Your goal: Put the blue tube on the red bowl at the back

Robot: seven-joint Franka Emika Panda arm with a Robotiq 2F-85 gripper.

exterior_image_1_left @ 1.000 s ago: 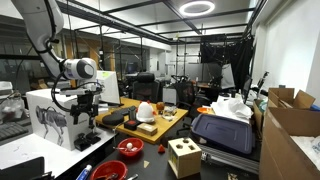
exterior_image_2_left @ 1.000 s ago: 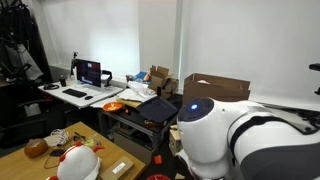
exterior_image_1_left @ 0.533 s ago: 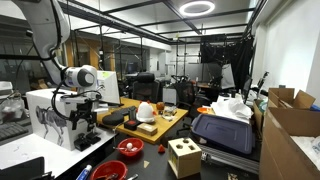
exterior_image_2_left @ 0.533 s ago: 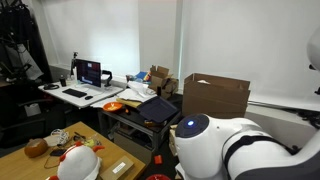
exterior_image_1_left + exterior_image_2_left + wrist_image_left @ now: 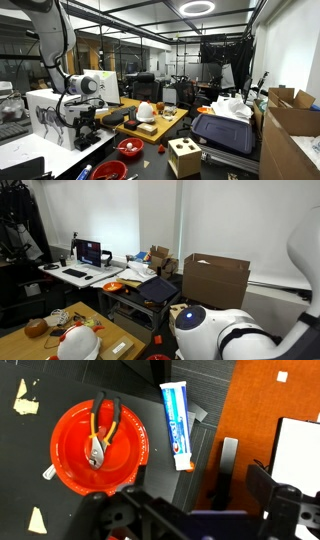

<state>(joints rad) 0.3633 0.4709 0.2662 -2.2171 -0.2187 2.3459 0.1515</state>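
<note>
The blue tube [image 5: 176, 425] is a blue and white toothpaste tube lying flat on the dark table, just right of a red bowl [image 5: 98, 445] that holds black and yellow pliers [image 5: 100, 430]. In an exterior view the tube [image 5: 84, 172] lies beside that front bowl [image 5: 108, 171]. The smaller bright red bowl [image 5: 130, 148] sits further back. My gripper [image 5: 190, 510] hangs above the tube and the front bowl, jaws wide apart and empty. It also shows in an exterior view [image 5: 85, 122].
A wooden block box [image 5: 183, 157] stands right of the bowls. A wooden table with a white and red object [image 5: 146, 112] sits behind them. A white box [image 5: 45, 115] stands beside the arm. The robot's white body [image 5: 215, 330] fills the lower right of an exterior view.
The arm has come straight down, bringing my gripper lower over the table. The tube and both bowls have not moved.
</note>
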